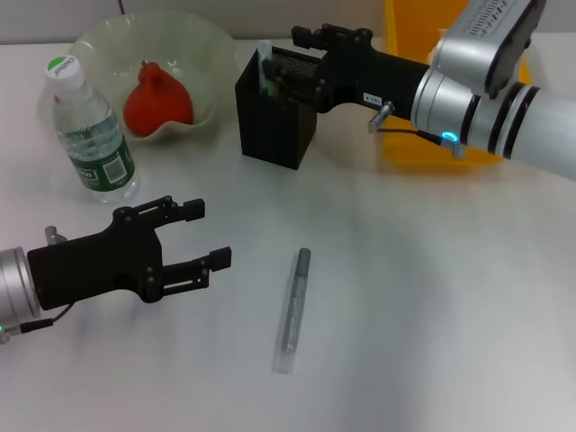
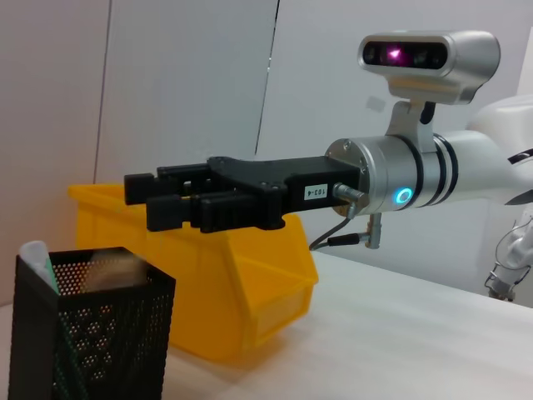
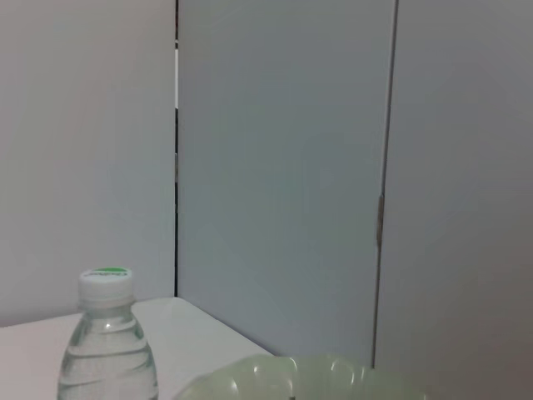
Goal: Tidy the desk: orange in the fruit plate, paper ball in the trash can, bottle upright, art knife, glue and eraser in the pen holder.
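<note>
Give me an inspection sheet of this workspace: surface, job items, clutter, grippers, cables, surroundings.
Surface: white desk, no spills seen.
Job items: bottle upright beside the fruit plate; red-orange fruit in the plate; pen holder with a white-topped item in it; grey art knife lying flat on the desk; yellow bin behind the right arm. Paper ball and eraser: nothing seen.
Clutter: nothing seen.
Grippers: left gripper open, low over the desk near the knife; right gripper over the pen holder, holding nothing seen.
Cables: short lead at the right wrist.
Surroundings: grey wall panels.
</note>
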`<action>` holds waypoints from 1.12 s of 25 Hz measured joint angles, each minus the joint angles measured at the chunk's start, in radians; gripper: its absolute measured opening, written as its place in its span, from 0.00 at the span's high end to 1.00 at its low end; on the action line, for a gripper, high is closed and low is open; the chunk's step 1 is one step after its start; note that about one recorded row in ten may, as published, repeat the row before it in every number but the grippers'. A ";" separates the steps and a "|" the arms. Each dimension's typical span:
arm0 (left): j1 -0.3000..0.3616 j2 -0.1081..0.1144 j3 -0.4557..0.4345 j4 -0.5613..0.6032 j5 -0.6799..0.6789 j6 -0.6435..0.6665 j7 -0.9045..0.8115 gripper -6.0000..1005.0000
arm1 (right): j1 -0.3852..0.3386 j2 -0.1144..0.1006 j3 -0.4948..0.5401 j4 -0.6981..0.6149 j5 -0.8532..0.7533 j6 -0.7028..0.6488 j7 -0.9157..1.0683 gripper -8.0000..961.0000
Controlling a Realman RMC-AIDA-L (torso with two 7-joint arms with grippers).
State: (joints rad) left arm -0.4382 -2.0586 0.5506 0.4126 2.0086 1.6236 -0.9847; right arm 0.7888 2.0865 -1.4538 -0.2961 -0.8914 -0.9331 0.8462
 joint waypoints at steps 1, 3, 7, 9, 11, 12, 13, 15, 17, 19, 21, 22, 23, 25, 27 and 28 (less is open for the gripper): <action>0.001 0.000 0.000 0.000 0.000 0.001 0.000 0.22 | 0.001 0.000 0.000 -0.001 0.000 0.002 0.004 0.45; 0.004 0.000 0.000 0.002 -0.001 0.006 0.000 0.22 | 0.000 0.000 0.000 -0.003 0.000 0.003 0.010 0.41; 0.006 0.001 0.000 0.003 -0.001 0.007 0.000 0.22 | -0.005 0.000 0.007 -0.005 0.004 0.004 0.014 0.32; 0.006 0.001 0.000 0.003 -0.001 0.007 0.000 0.22 | -0.008 0.001 0.011 -0.007 0.006 0.004 0.016 0.30; 0.006 0.002 0.002 0.003 -0.001 0.007 0.000 0.22 | -0.010 0.001 0.012 -0.010 0.007 0.002 0.024 0.28; 0.006 0.003 0.002 0.003 -0.001 0.008 0.001 0.22 | -0.012 0.001 0.012 -0.011 0.007 0.000 0.027 0.28; 0.006 0.003 0.002 0.003 -0.001 0.008 0.001 0.22 | -0.016 0.001 0.012 -0.016 0.008 -0.004 0.033 0.27; 0.006 0.004 0.003 0.003 -0.001 0.008 0.001 0.22 | -0.028 0.001 0.012 -0.029 0.009 -0.010 0.040 0.26; 0.006 0.006 0.006 0.003 -0.001 0.009 0.003 0.22 | -0.047 0.001 0.012 -0.052 0.013 -0.023 0.048 0.23; 0.006 0.008 0.006 0.003 0.001 0.009 0.003 0.22 | -0.076 -0.002 0.014 -0.077 0.016 -0.074 0.076 0.20; 0.005 0.012 0.009 0.003 0.005 0.010 0.002 0.22 | -0.084 -0.006 0.013 -0.084 0.012 -0.098 0.089 0.16; 0.005 0.014 0.010 0.003 0.007 0.011 0.001 0.22 | -0.093 -0.012 0.011 -0.093 -0.001 -0.129 0.108 0.16; 0.005 0.017 0.011 0.003 0.007 0.013 -0.001 0.22 | -0.109 -0.030 0.009 -0.116 -0.058 -0.190 0.154 0.16; 0.005 0.023 0.012 0.003 0.008 0.020 -0.006 0.22 | -0.115 -0.042 0.009 -0.130 -0.103 -0.223 0.187 0.16; 0.005 0.027 0.013 0.003 0.009 0.028 -0.013 0.22 | -0.118 -0.068 0.012 -0.163 -0.224 -0.292 0.269 0.16; 0.005 0.027 0.013 0.003 0.009 0.028 -0.013 0.22 | -0.115 -0.079 0.013 -0.180 -0.278 -0.317 0.305 0.16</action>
State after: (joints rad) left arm -0.4336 -2.0318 0.5634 0.4157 2.0177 1.6521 -0.9974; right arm 0.6739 2.0072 -1.4412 -0.4761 -1.1691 -1.2505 1.1512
